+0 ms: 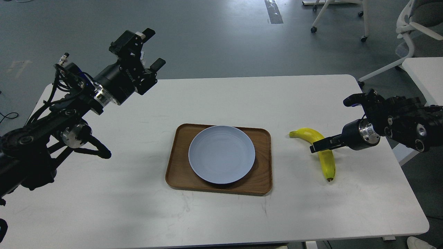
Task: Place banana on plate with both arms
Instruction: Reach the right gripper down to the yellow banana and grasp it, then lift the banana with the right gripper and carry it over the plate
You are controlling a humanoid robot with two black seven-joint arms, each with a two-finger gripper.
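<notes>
The yellow banana lies on the white table to the right of the tray, dark tip toward me. The pale blue-grey plate sits empty on the brown wooden tray at the table's middle. My right gripper comes in from the right and lies low across the banana's middle. It is seen edge-on as one dark bar, so its fingers cannot be told apart. My left gripper is open and empty, raised above the table's far left edge, far from the plate.
The white table has bare surface in front of and behind the tray. Beyond the far edge is grey floor with office chairs at the back right. A second white table stands to the right.
</notes>
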